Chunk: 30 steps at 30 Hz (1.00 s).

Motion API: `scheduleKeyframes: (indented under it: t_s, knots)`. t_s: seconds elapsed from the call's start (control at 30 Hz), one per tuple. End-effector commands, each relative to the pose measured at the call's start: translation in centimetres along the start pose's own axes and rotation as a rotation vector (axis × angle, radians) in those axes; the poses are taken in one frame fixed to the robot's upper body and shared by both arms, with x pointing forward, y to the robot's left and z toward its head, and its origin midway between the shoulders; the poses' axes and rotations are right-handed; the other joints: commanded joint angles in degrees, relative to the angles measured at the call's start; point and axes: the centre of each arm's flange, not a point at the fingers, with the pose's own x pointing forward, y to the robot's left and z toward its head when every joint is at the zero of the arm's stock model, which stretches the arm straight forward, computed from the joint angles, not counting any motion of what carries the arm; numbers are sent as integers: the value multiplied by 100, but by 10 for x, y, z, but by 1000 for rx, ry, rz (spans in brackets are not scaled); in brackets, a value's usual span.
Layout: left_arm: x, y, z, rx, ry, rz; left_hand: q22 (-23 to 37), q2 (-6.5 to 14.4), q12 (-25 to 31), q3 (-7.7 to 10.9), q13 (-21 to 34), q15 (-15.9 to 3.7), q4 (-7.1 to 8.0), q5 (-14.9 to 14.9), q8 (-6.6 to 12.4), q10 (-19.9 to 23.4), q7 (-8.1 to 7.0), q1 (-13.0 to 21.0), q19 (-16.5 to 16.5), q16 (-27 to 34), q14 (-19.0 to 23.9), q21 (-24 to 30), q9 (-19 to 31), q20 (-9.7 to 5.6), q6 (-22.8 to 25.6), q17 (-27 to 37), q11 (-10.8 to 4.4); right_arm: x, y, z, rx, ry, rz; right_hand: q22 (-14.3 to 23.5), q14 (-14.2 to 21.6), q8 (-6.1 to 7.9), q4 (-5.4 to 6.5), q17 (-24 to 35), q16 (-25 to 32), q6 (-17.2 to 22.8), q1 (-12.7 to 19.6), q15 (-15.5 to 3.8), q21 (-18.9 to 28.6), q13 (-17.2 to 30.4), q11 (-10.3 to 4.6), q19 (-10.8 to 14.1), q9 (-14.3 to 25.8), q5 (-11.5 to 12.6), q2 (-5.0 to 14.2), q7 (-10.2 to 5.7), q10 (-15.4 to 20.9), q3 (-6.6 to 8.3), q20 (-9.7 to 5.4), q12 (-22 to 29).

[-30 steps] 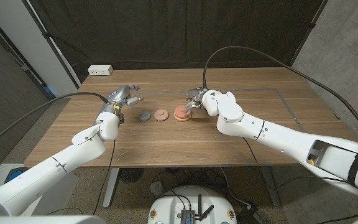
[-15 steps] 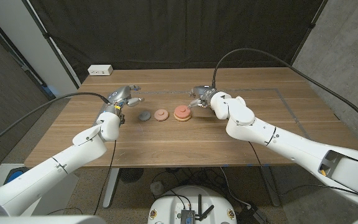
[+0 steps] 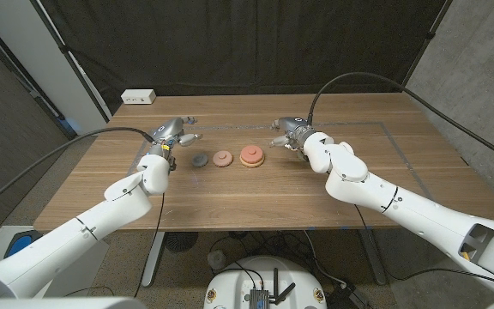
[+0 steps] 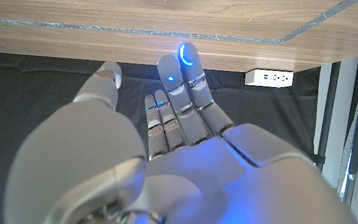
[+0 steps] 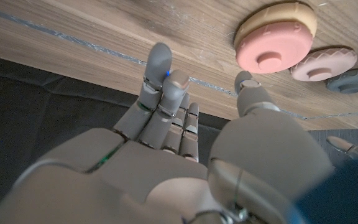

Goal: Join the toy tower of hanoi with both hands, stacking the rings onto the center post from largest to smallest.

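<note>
1. Both arms wear smooth, glossy white shells, built of rounded segments with dark seams at the joints.
2. The left hand (image 3: pixel 171 134) is silver-grey metal; in the left wrist view its fingertips (image 4: pixel 188 56) carry glowing blue lights, one of them ring-shaped.
3. The right hand (image 3: pixel 288 130) is the same grey, with segmented fingers (image 5: pixel 160 78) and rounded pads.
4. A black cable loops from each arm near the wrist and runs off behind it.
5. The right arm shows a small yellow-orange marking on its shell toward the shoulder.
</note>
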Motion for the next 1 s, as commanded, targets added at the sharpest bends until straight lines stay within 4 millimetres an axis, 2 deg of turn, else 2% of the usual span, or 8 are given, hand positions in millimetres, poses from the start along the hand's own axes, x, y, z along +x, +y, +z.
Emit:
scheduleKeyframes:
  t_s: [0.03, 0.4, 1.0]
  knots:
    - [-5, -1, 6, 4, 13, 0, 11, -47, -6, 48, 8, -443, 8, 31, 3, -47, 1, -23, -35, 7, -11, 25, 17, -796, -29, 5, -24, -12, -2, -22, 45, 42, -75, 6, 76, 30, -7, 35, 60, 71, 76, -147, 33, 13, 29, 22, 22, 32, -12, 7, -27, 36, -480, 21]
    - [-4, 2, 11, 3, 0, 7, 11, -55, 2, 57, 9, -445, 2, 33, 8, -45, 4, -21, -41, 18, -14, 27, 17, -799, -38, 13, -27, -23, -1, -43, 37, 90, -116, 18, 57, 51, -12, 16, 75, 164, 116, -149, 59, 44, -16, 42, 31, 72, -11, -38, 40, 84, -481, 44]
    - [-5, -7, 5, -5, 18, 0, 14, -44, 27, 86, 14, -446, -8, 46, 25, 6, -10, 8, -44, 13, -35, 38, 16, -800, -6, 4, -25, -38, 2, -72, 56, 160, -172, 34, 85, 30, -8, 45, 150, 160, 133, -146, 74, 86, -40, 39, 44, 113, -32, -87, 82, 131, -482, 50]
